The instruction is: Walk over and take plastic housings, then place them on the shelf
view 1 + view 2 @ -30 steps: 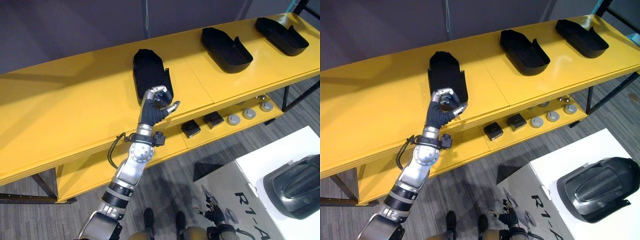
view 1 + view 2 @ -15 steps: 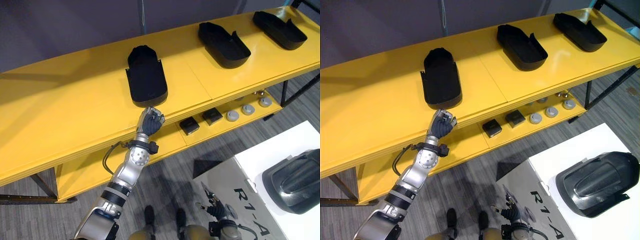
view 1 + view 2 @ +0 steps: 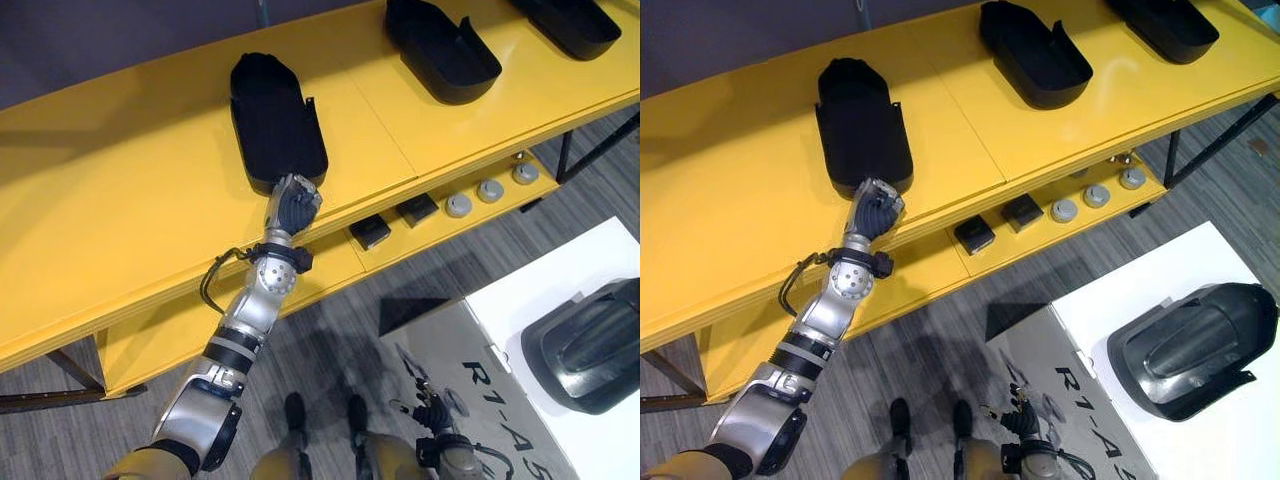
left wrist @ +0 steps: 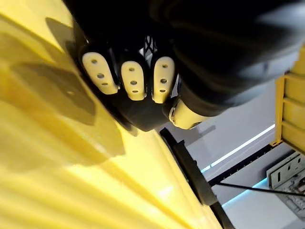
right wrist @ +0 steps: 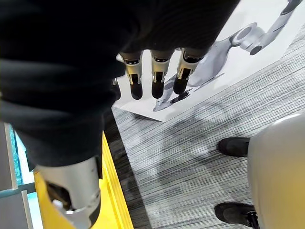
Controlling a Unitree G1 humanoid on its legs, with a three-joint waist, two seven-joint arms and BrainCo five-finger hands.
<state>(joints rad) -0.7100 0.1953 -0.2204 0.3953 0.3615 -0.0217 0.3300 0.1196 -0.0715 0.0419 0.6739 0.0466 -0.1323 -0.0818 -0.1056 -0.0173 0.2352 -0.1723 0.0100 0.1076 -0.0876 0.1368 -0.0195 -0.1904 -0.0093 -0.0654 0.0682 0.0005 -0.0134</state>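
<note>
A black plastic housing (image 3: 272,115) lies flat on the top board of the yellow shelf (image 3: 120,200). My left hand (image 3: 293,205) is curled into a fist at the shelf's front edge, right against the housing's near end. In the left wrist view its fingers (image 4: 131,78) are folded in over the yellow board (image 4: 71,167) and hold nothing. Two more black housings (image 3: 440,50) (image 3: 565,18) sit further right on the same board. Another dark housing (image 3: 1190,345) rests on a white box at the lower right. My right hand (image 5: 158,81) hangs low with straight fingers above the floor.
The lower shelf board carries two small black boxes (image 3: 370,232) (image 3: 417,208) and three grey discs (image 3: 490,190). The white box on the grey floor has a printed side. The top board's left half is bare yellow.
The left hand let go of the housing's near end, drew back into a fist, then rose against that end again. The housing now lies flat. The camera has shifted.
</note>
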